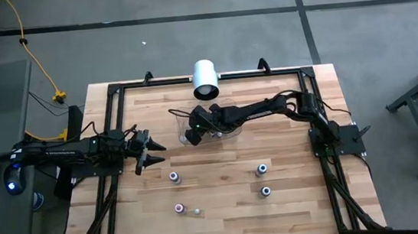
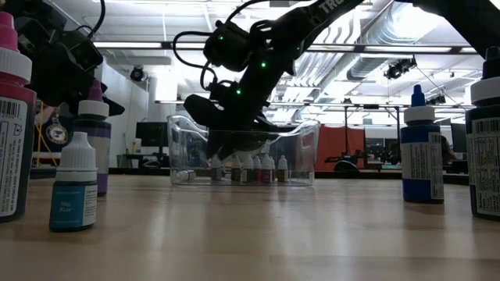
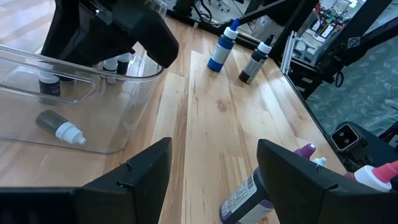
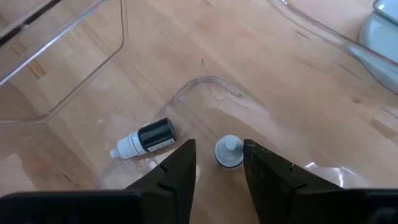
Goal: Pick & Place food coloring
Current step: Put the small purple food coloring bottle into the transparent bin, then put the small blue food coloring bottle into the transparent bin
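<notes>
Small food coloring bottles stand in a row inside the clear tray [image 2: 297,156]. In the right wrist view, one bottle [image 4: 146,140] lies on its side on the tray floor. My right gripper [image 1: 195,127] reaches down into the tray, open. Its fingers stand on either side of an upright white-capped bottle [image 4: 229,151]. Larger bottles stand on the table: a purple one [image 1: 174,176], a blue one [image 1: 261,170], a dark one [image 1: 265,191], a pink one [image 1: 178,208] and a tiny one [image 1: 196,210]. My left gripper [image 1: 149,149] hovers open left of the tray, behind the purple bottle [image 3: 249,199]. My right gripper comes from above, pointing down, with the upright bottle's white cap [image 4: 229,151] between its fingers. One finger [image 4: 261,168] stands right beside the cap and the other is apart from it. I cannot tell whether the near finger touches the cap.
A large white cylinder [image 1: 205,77] stands at the far edge, just behind the tray. A black frame [image 1: 114,91] runs around the tabletop. Bare wood lies between the tray and the standing bottles, and on the near side.
</notes>
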You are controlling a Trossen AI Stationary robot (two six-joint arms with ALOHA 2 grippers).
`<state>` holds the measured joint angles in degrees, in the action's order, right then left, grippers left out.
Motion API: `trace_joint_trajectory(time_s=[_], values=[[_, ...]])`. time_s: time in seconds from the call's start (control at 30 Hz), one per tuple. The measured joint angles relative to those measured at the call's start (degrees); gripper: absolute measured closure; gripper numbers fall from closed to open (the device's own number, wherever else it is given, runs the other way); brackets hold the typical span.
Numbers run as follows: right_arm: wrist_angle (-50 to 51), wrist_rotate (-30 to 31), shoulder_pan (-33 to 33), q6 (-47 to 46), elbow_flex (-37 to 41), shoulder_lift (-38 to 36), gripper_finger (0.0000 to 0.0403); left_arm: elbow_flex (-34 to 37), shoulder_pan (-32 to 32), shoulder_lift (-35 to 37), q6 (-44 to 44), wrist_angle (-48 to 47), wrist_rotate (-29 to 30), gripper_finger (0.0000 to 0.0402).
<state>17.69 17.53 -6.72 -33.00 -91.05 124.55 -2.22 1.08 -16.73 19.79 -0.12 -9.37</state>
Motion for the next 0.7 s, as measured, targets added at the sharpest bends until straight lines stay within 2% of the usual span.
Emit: trace_joint_trajectory(time_s=[0.37, 0.57, 0.7], values=[[-1.33, 0.11, -0.13, 7.34, -0.02, -3.66, 0.0222, -0.02, 0.02, -0.02, 0.02, -0.02, 0.0, 0.0167], [2.61, 0.76, 0.19, 10.65, -0.07, -9.4, 0.0217, 0.0, 0.02, 0.0, 0.0, -0.02, -0.02, 0.0167], [5.8, -1.07, 2.82, 16.43, -0.04, -12.95, 0.0217, 0.0, 0.02, -0.02, 0.01, 0.0, -0.02, 0.0167]])
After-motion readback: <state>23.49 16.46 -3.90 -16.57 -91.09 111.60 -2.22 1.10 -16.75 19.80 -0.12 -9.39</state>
